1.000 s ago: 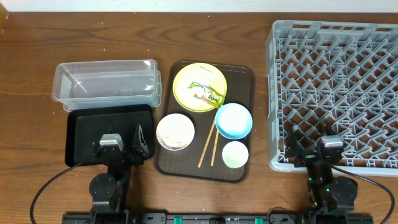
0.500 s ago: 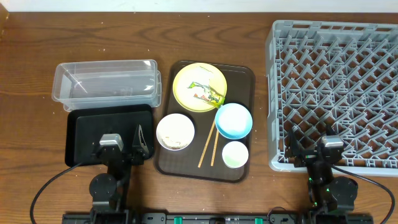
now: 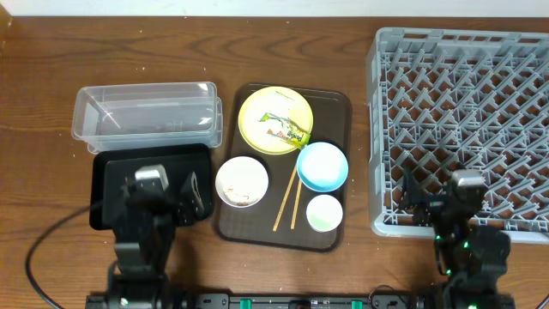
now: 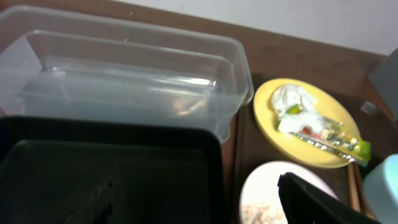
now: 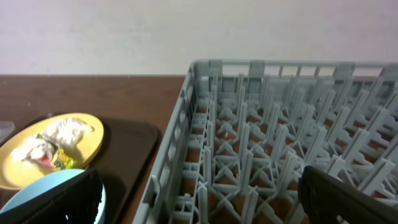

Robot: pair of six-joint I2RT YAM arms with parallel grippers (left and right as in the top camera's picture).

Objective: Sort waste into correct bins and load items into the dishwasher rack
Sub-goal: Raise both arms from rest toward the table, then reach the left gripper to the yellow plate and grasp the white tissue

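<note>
My left gripper [image 3: 163,190] gapes empty above the black tray [image 3: 107,172], the nearer arm to the yellow-green wrapper [image 3: 288,134] lying on the yellow plate [image 3: 250,113] at its four o'clock, long axis ten-to-four.

Wooden table [image 3: 283,43]: clear tub [image 3: 146,87], black tray [image 3: 105,172], brown serving tray [image 3: 336,112], grey rack [image 3: 375,129].

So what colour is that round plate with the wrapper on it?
Yellow. The round yellow plate shows clearly in the overhead view.

Yellow-green wrapper [image 4: 336,138] and crumpled white napkin [image 4: 292,98] lie on the round yellow plate [image 4: 265,116].
</note>
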